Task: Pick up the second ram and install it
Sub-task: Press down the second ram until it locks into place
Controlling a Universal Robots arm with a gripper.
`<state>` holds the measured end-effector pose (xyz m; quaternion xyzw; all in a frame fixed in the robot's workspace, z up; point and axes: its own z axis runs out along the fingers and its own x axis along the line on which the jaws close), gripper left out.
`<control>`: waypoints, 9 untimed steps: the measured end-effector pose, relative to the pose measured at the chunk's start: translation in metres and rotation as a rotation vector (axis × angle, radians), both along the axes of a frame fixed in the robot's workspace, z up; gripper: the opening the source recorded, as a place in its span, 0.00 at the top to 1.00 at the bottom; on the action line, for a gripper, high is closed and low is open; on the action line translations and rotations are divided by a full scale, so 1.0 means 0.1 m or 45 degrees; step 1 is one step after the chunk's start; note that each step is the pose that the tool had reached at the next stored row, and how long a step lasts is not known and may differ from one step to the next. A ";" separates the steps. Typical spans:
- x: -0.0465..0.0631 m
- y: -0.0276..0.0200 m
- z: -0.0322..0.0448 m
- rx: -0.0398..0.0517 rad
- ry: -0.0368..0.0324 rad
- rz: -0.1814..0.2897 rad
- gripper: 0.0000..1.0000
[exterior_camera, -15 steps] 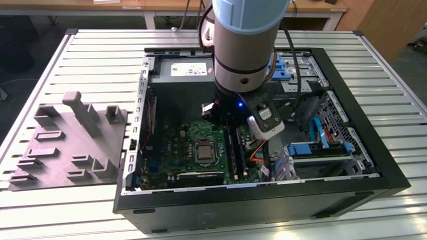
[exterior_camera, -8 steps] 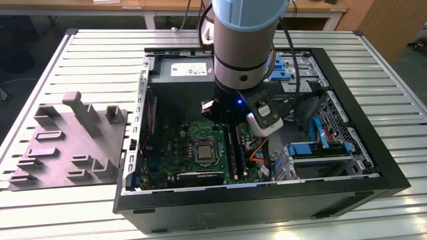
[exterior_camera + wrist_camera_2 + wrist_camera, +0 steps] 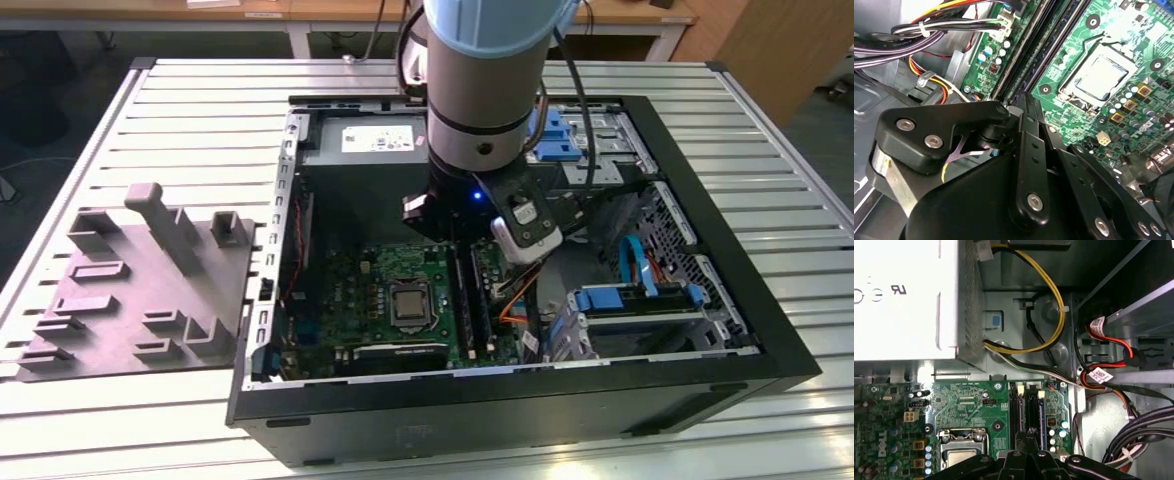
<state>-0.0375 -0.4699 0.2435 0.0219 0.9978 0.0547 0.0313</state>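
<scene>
My gripper (image 3: 470, 248) hangs low inside the open computer case, over the far end of the memory slots on the green motherboard (image 3: 387, 275). Its black fingers (image 3: 1026, 436) are shut, tip against tip. They stand at the end of a long dark strip that I take for the second ram (image 3: 1030, 407), which lies in the slot row. In the second wrist view the same strip (image 3: 1046, 40) runs away from the fingertips (image 3: 1026, 102). Whether the tips touch the second ram I cannot tell. The processor socket (image 3: 1099, 75) sits beside the slots.
The grey power supply (image 3: 367, 140) fills the case's back corner. Cable bundles (image 3: 1134, 430) and red leads (image 3: 1114, 347) hang close by the slots. Blue drive brackets (image 3: 641, 295) stand at the exterior view's right. A grey fixture block (image 3: 134, 280) lies on the slatted table (image 3: 200, 110).
</scene>
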 end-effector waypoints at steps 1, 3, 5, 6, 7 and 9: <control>0.01 0.004 -0.009 0.000 0.0000 0.000 0.90; 0.01 0.021 -0.024 0.000 -0.0001 0.000 0.90; 0.01 0.052 -0.032 0.000 -0.0001 0.000 0.90; 0.01 0.066 -0.035 0.000 0.0000 0.000 0.90; 0.01 0.079 -0.040 0.000 -0.0001 0.000 0.90; 0.01 0.104 -0.050 0.000 0.0000 0.000 0.90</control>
